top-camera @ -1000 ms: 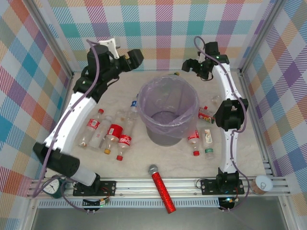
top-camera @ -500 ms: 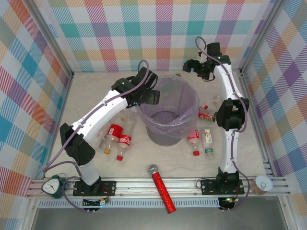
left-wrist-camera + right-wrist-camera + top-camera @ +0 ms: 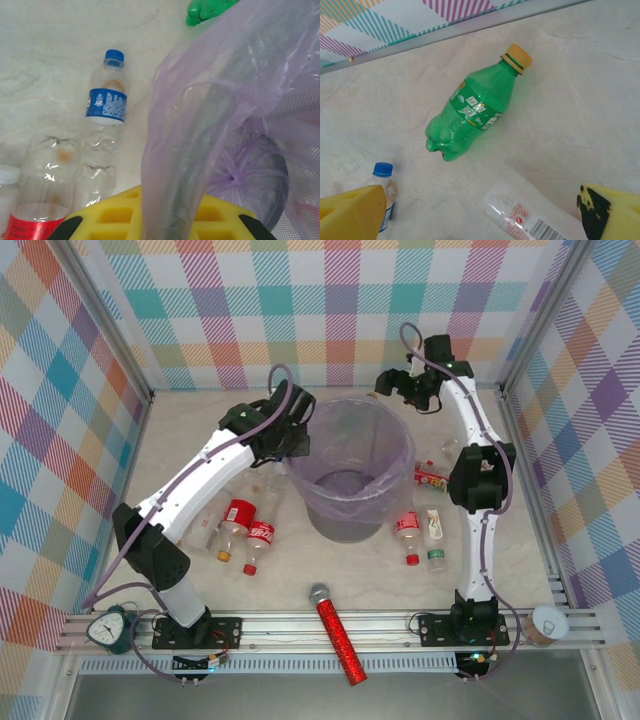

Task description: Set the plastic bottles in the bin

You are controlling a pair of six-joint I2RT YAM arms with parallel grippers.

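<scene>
Grips the lavender-lined rim of the bin [image 3: 395,490] [image 3: 240,100] at its 10 o'clock with the left end effector [image 3: 300,445] [image 3: 170,220], yellow pads [image 3: 115,210] clenched together on it. Holds the right end effector [image 3: 395,385] [image 3: 480,215] released, jaws wide, at the bin's 1 o'clock, above a green bottle [image 3: 472,112] lying on the tabletop [image 3: 200,430]. Shows a blue-capped bottle [image 3: 107,95] [image 3: 382,192] lying just beside the bin at 10 o'clock, plastic bottles [image 3: 240,525] clustered at 8 o'clock, further bottles [image 3: 410,535] at 3 to 4 o'clock, all on the tabletop. Shows a red microphone [image 3: 335,635] at 6 o'clock.

About ten bottles [image 3: 258,538], one bin [image 3: 385,495], one microphone [image 3: 338,640]
</scene>
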